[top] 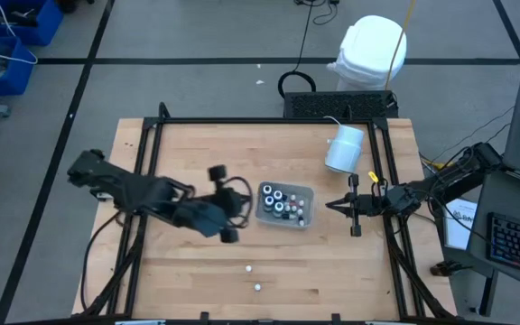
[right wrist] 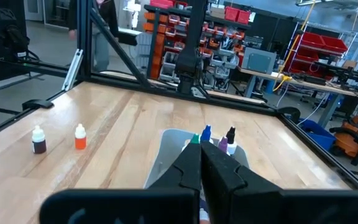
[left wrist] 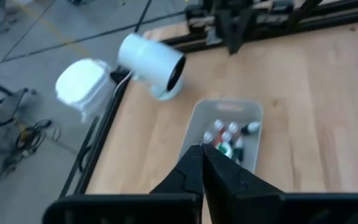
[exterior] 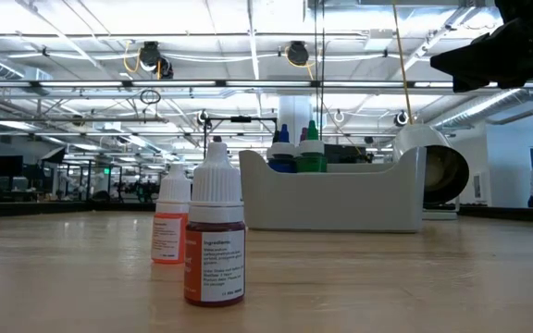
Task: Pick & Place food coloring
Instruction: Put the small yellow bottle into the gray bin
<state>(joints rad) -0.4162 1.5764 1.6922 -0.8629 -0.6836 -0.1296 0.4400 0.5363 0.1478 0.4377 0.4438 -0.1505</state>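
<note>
- The food coloring is small dropper bottles with ribbed white caps and paper labels. 2 stand loose on the table: a dark red bottle (exterior: 216, 242) nearest the low camera and an orange bottle (exterior: 170, 228) just behind it, both upright and slightly apart.
- From above, these 2 show as tiny white dots near the table's front edge, well apart from the tray (top: 306, 192).
- The other bottles (top: 281, 202) stand packed in the tray near the table's middle, most white-capped, some with dark round tops. In the low view a blue tip (exterior: 283, 137) and a green cap (exterior: 311, 148) rise above the tray wall.
- The tray is opaque grey plastic, rectangular with rounded corners and smooth walls.
- The table (top: 197, 271) is pale wood planks in a black metal frame.
- A white cylinder (top: 344, 149) lies on its side behind the tray, smooth, with a dark open end.
- The left gripper (left wrist: 202, 163) hovers just beside the tray's left side, fingers pressed together, holding nothing.
- The right gripper (right wrist: 201, 163) waits to the tray's right, pointing at it, fingers also closed and empty.
</note>
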